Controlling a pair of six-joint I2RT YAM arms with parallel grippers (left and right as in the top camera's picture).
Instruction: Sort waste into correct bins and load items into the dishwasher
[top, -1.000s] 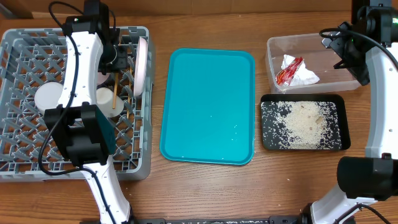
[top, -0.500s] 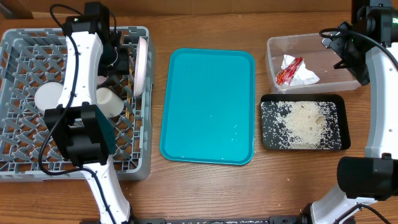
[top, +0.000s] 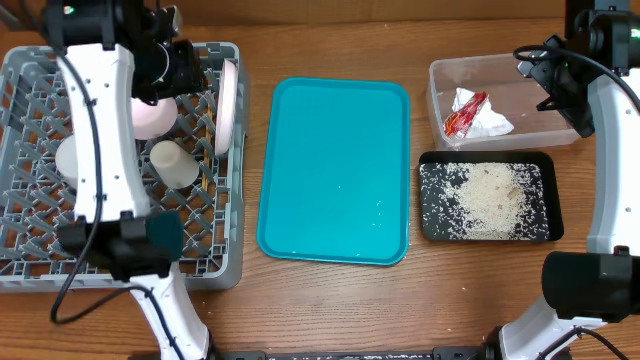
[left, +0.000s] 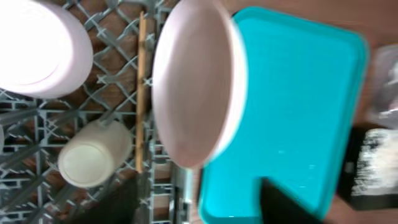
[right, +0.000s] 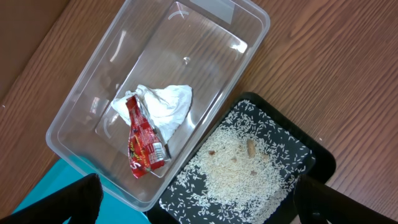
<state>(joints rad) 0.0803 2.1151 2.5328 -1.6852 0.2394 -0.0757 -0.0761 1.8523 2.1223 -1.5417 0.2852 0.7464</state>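
The left fingers (top: 183, 68) hover at the upper left of the overhead frame, above the grey dish rack (top: 225, 230). They are spread apart and hold nothing. Below them a pink plate (top: 229, 105) stands on edge near the rack's right side, with a pink bowl (top: 152, 115) just left of it. A cream cup (top: 172, 163) sits tilted lower down, and a wooden chopstick (left: 141, 93) lies along the grid between bowl and plate. A teal tray (top: 335, 170) rests on the desk (top: 330, 310) at centre frame. At the upper right, the right fingers (top: 553, 88) are also released wide and hang over a clear bin (top: 445, 85). The bin contains a crumpled tissue (top: 492, 122) and a red wrapper (top: 463, 115). Just below the bin, a black tray (top: 548, 165) holds scattered rice (top: 490, 195).
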